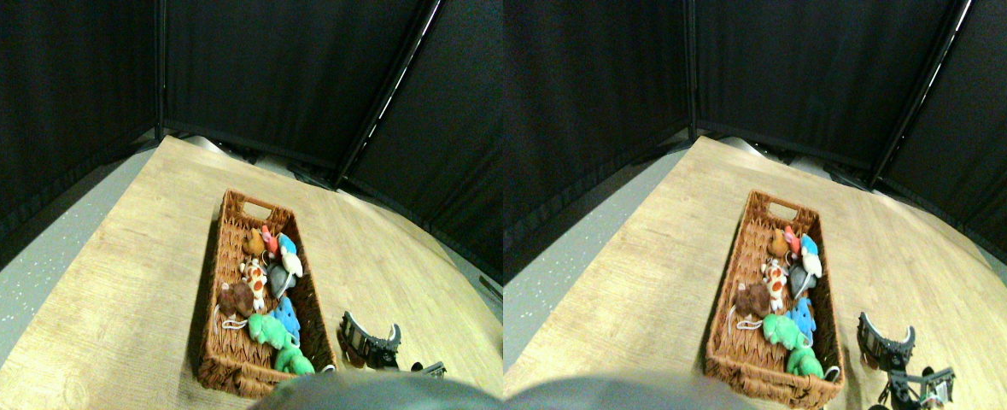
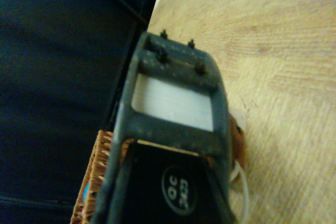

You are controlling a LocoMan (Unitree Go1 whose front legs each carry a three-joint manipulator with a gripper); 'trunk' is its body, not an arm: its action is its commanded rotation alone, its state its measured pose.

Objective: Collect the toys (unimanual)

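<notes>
the toys (image 1: 268, 290) all but a brown one at the gripper lie inside the woven basket (image 1: 213, 282) at the centre of the frame, with no others visible on the bare table (image 1: 127, 282). the gripper (image 1: 372, 340) sits lower right, just beside the basket; whether it is released or clenched i cannot tell. collecting looks unfinished.

This looks like a robot test space — a lab corner, not a home. Tall black cloth screens (image 1: 281, 77) on dark frames close in the far side, a pale wood-grain board (image 1: 127, 282) lies flat as the work surface, and speckled grey flooring (image 1: 8, 299) shows beside it — bare and staged.
</notes>
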